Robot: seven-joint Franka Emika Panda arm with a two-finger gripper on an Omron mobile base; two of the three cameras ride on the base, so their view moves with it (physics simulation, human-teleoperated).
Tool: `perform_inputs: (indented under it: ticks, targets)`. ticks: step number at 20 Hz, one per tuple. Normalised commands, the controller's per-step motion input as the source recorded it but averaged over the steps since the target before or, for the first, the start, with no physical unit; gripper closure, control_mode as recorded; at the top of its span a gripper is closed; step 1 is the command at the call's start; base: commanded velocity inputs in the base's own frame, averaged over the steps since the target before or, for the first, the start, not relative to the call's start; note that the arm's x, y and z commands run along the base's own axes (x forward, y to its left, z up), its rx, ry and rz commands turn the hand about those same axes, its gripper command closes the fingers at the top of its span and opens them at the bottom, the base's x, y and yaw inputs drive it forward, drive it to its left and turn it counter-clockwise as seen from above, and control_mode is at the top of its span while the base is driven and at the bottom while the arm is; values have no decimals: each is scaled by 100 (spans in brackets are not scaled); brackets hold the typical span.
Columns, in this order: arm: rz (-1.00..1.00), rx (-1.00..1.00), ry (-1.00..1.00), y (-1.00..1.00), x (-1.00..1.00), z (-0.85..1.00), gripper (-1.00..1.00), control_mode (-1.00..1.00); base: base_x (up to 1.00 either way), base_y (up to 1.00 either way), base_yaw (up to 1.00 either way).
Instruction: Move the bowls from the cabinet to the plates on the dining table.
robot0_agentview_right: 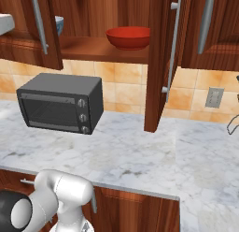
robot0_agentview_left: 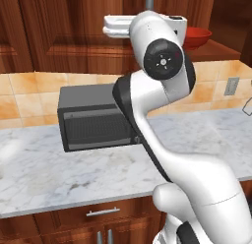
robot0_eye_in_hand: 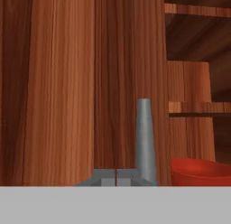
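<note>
Two bowls sit on the cabinet point(robot0_agentview_right: 161, 62) shelf. Red bowl point(robot0_agentview_right: 128, 37) shows almost whole in right base view, but in left base view it's half hidden behind the arm's wrist, and in hand view cut to a sliver at lower right. Patterned bowl point(robot0_agentview_right: 59, 25) is mostly hidden behind the left door point(robot0_agentview_right: 44, 30); just a bluish edge peeks out. Gripper point(robot0_eye_in_hand: 116, 179) fingertips are pressed together w/ nothing between, right against a door panel, beside the silver handle point(robot0_eye_in_hand: 144, 137). Toaster oven point(robot0_agentview_right: 60, 102) on the marble counter point(robot0_agentview_right: 140, 154) is partly blocked by the arm in left base view, clear in right base view.
</note>
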Motion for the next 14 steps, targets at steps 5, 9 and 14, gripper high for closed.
perform_inputs:
  ticks: [5, 9, 14]
  targets:
    - [1, 21, -1, -79, 0, 9, 100, -100, 0, 0, 0]
    - [0, 32, -2, -78, 2, 13, 100, -100, 0, 0, 0]
    - [1, 45, 0, -67, 0, 4, 100, -100, 0, 0, 0]
